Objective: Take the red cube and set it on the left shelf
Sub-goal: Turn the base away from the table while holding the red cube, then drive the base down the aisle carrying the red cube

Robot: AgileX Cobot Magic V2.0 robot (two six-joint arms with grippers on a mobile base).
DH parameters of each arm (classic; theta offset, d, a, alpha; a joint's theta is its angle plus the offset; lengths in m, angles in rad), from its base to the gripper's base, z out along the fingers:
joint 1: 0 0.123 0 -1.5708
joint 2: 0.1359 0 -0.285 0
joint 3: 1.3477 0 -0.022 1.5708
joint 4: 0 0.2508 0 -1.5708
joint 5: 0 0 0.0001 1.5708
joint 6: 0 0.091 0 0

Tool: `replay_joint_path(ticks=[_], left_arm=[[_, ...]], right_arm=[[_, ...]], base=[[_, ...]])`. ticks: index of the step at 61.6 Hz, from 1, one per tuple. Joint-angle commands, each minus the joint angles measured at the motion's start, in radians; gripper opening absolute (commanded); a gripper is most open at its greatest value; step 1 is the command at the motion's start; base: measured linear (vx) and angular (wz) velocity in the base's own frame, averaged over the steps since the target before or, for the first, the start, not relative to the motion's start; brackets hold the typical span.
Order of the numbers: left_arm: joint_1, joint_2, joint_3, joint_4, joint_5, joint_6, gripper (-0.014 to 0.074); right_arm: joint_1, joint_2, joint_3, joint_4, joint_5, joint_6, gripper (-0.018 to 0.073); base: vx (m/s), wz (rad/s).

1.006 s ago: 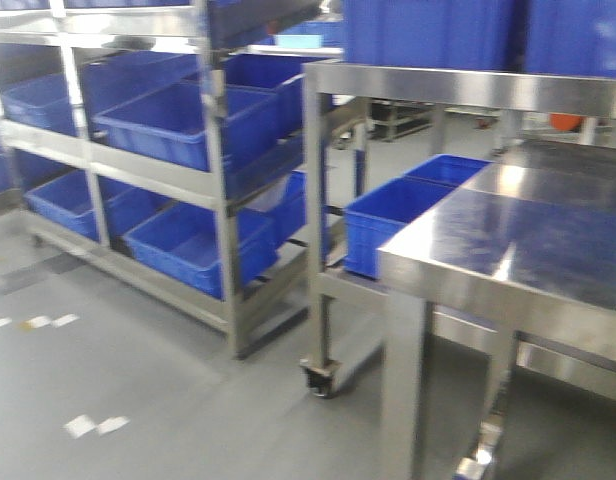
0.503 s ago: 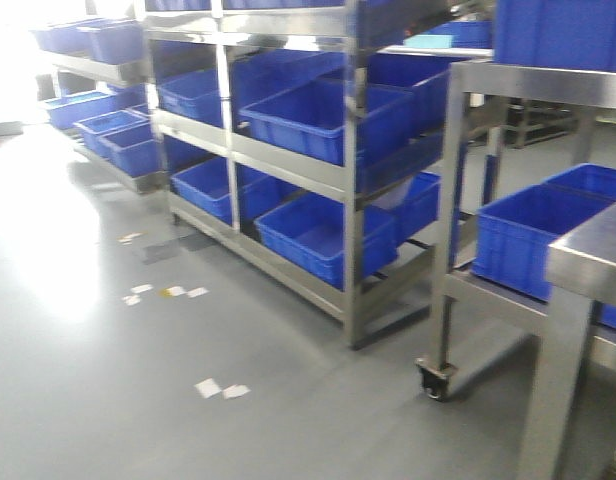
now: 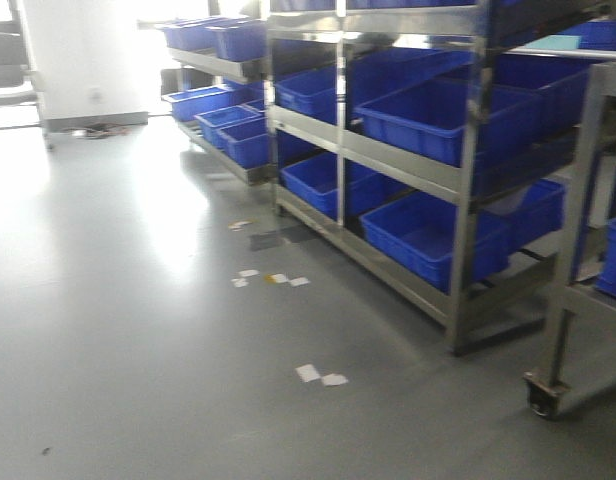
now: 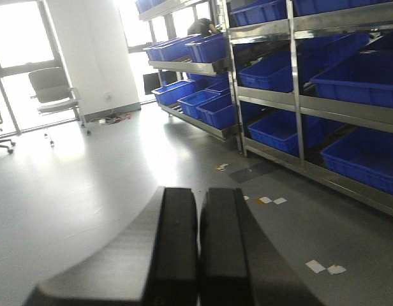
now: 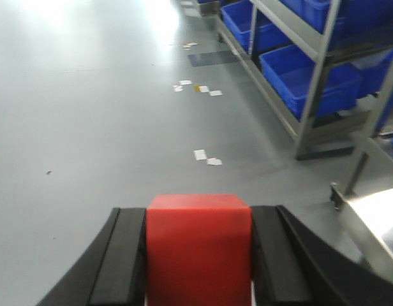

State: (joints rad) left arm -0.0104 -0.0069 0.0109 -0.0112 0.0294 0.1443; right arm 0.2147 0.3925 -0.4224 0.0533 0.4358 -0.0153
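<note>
The grey floor (image 3: 138, 300) takes up most of the room, with bright glare on it towards the white wall (image 3: 83, 50). Along its right side stands a long steel rack (image 3: 468, 180). Blue crates (image 3: 433, 115) sit on its tilted shelves behind flat front rails, with another row on the lowest shelf, close to the floor. A second rack (image 3: 223, 65), also loaded with blue crates, stands further back near the wall. Any marking on the crates is too blurred to read.

At the right edge of the front view stands the leg of a wheeled steel frame, resting on a caster (image 3: 543, 395). An office chair (image 4: 53, 86) stands by the windows at the far left.

The right gripper (image 5: 198, 255) is clamped on the red cube (image 5: 198, 245). Its black fingers (image 5: 123, 255) press against the cube's two sides, and the cube is carried above the open floor, well apart from the rack.

The left gripper (image 4: 198, 248) holds nothing, and its two black fingers (image 4: 174, 242) are close together with a narrow gap between them.

Small scraps of white tape (image 3: 321, 376) lie on the floor in front of the rack's near corner post. More scraps lie further along its front, one of them yellowish.
</note>
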Motion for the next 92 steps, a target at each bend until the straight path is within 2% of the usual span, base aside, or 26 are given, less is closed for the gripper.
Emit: replay_joint_path(ticks=[1, 59, 92], left_arm=[[-0.001, -0.003, 0.022, -0.005, -0.090, 0.001, 0.0106], [-0.001, -0.003, 0.022, -0.005, -0.090, 0.001, 0.0106], [-0.001, -0.003, 0.022, -0.005, -0.090, 0.001, 0.0106]], right_arm=[[-0.006, 0.003, -0.029, -0.010, -0.087, -0.004, 0.0055], [-0.006, 0.003, -0.029, -0.010, -0.087, -0.004, 0.0055], [-0.006, 0.003, -0.029, -0.010, -0.087, -0.004, 0.0055]], base=[[-0.09, 0.54], [-0.06, 0.42], [0.00, 0.27]])
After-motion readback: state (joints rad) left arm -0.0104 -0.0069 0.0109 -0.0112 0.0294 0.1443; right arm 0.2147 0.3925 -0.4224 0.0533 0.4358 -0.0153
